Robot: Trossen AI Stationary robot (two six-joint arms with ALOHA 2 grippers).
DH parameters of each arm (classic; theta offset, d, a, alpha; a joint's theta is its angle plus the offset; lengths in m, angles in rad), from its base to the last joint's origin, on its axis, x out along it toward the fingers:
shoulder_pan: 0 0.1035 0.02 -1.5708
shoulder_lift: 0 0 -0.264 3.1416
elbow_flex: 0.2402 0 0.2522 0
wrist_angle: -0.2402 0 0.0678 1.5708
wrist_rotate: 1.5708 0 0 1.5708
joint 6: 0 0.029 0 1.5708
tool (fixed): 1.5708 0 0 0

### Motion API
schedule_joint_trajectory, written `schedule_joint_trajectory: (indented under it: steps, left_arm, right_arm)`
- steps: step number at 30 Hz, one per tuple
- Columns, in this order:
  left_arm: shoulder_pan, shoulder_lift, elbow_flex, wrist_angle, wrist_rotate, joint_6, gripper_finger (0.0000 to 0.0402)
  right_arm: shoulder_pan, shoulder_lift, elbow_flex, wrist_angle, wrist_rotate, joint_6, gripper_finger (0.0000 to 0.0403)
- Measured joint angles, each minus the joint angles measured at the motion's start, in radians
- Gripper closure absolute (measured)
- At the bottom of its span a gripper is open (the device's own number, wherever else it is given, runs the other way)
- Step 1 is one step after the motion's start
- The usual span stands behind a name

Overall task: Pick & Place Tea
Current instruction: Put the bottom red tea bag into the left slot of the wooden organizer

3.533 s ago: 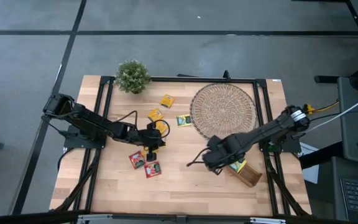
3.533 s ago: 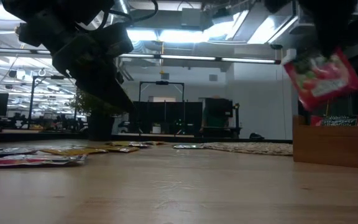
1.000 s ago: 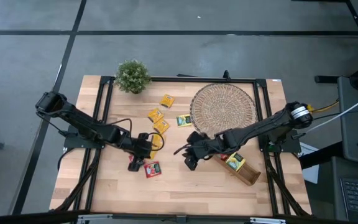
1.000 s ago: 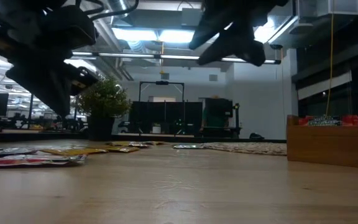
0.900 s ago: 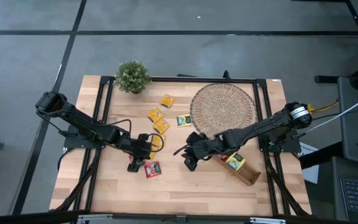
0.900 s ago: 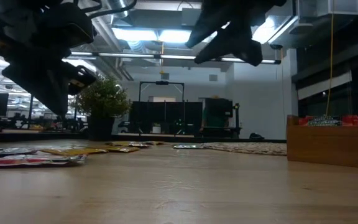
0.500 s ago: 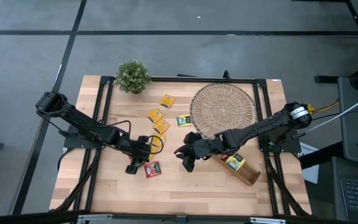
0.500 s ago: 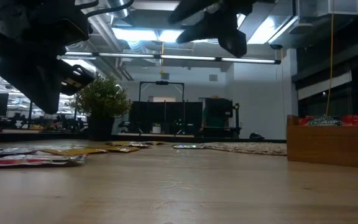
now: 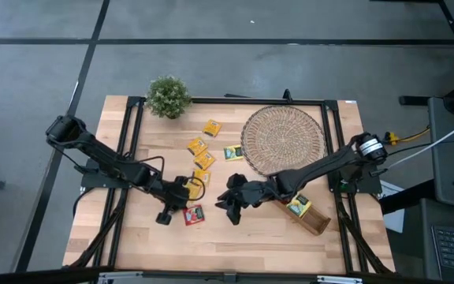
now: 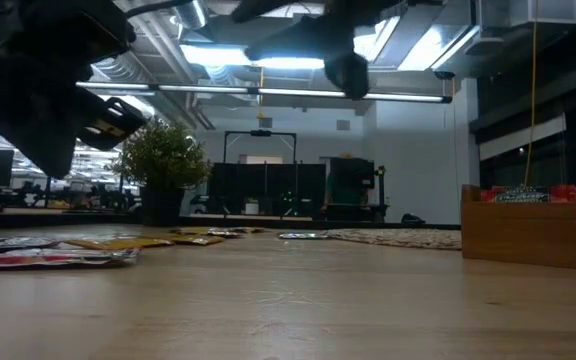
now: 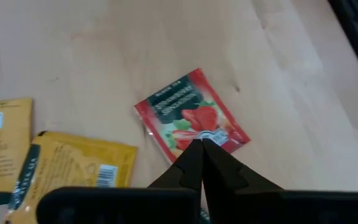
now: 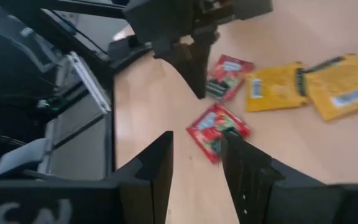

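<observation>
- High view: on the pale wooden bench [image 9: 235, 237], our left hand [image 9: 164, 218] sits low by two small flat red tea sachets, one [image 9: 193, 214] just beside it. Our right hand [image 9: 233, 214] reaches toward them from the long brown wooden compartment tray [image 9: 315, 223], which already holds sachets. Yellow and green sachets lie near the round woven mat [image 9: 284, 139] and the small green potted plant [image 9: 169, 96].
- Low view: both arms hang dark above the bench; flat sachets [image 10: 58, 257] lie far off.
- Left wrist view: the left hand's fingers are pinched shut, empty, tips above the red strawberry-printed sachet [image 11: 191, 123]; yellow sachets [image 11: 73, 171] lie beside.
- Right wrist view: the right hand [image 12: 197, 163] is partly spread, empty, aimed at a red sachet [image 12: 217, 129]. We judge a pick is in hand; next, lower and close.
</observation>
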Motion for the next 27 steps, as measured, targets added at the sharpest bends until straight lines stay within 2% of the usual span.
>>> schedule_joint_trajectory:
  steps: [3, 11, 19, 27]
  left_arm:
    - [-0.024, 0.0, 0.0, 0.007, -0.001, -0.006, 0.0398]
    - [-0.061, 0.035, 0.0, 0.007, -0.072, -0.002, 0.0399]
    - [-0.058, 0.189, 0.0, 0.04, -0.074, -0.004, 0.04]
    - [-0.06, 0.313, 0.011, 0.168, -0.08, -0.14, 0.04]
  right_arm:
    - [0.005, 0.03, 0.0, 0.078, -0.011, 0.016, 0.0267]
    - [0.027, 0.06, 0.0, 0.124, -0.021, 0.093, 0.0267]
    - [0.044, 0.06, 0.0, 0.131, -0.021, 0.158, 0.0267]
    - [0.05, 0.06, 0.0, 0.083, -0.038, 0.27, 0.0267]
